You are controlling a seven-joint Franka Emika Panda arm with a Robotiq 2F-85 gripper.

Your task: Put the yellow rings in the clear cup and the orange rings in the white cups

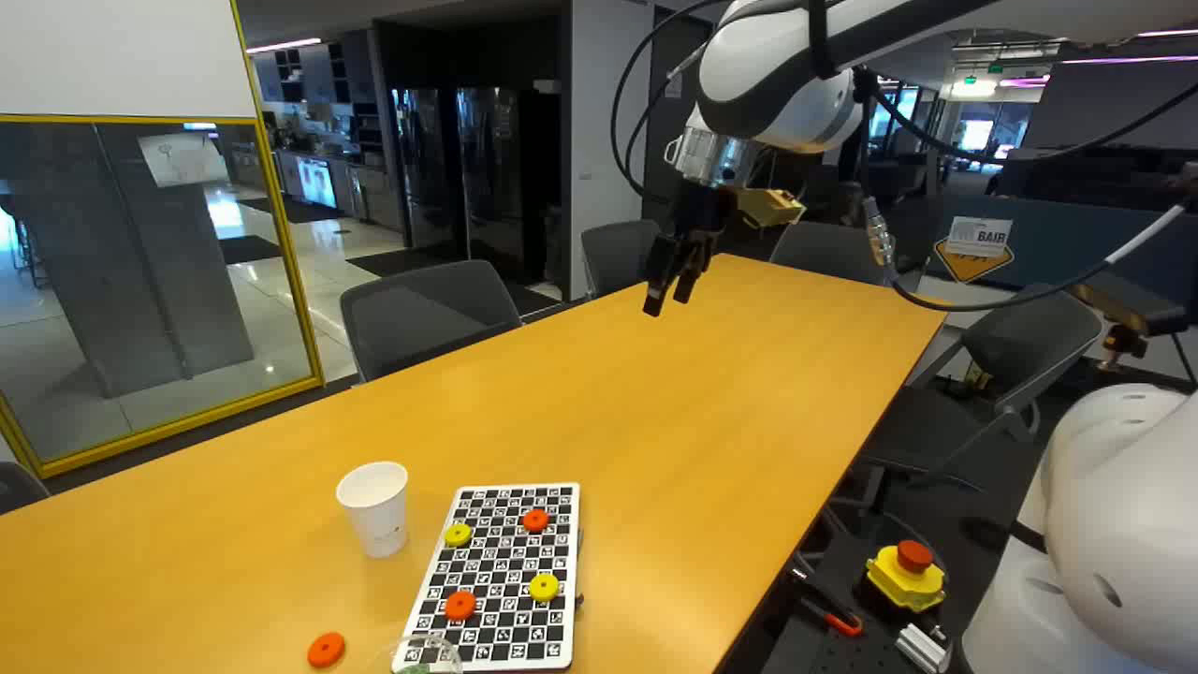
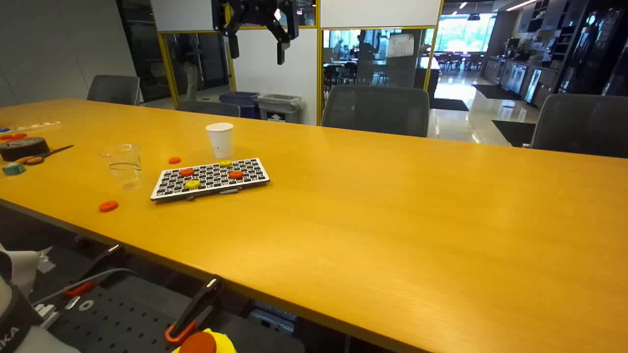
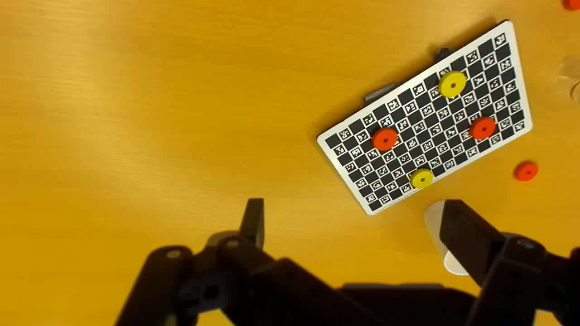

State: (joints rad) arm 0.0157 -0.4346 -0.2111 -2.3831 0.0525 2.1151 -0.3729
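Observation:
Two yellow rings [image 1: 458, 535] [image 1: 544, 588] and two orange rings [image 1: 535, 520] [image 1: 460, 607] lie on the checkered board [image 2: 211, 177]. Further orange rings lie on the table, one [image 2: 174, 160] near the white cup and one [image 2: 108, 206] near the front edge. The white cup [image 2: 221, 140] stands upright beside the board; in the wrist view it [image 3: 434, 222] is partly behind a finger. The clear cup [image 2: 125, 164] stands near the board's end and is cut off in an exterior view [image 1: 426, 644]. My gripper [image 3: 353, 201] is open and empty, high above the table [image 1: 668, 298].
A dark tape roll [image 2: 23, 148], scissors [image 2: 39, 159], a green block [image 2: 13, 169] and more red-orange rings [image 2: 19, 136] lie at the table's far end. Chairs [image 1: 426, 314] line the table [image 1: 655, 412]. A clear tray [image 2: 44, 126] lies behind the tape.

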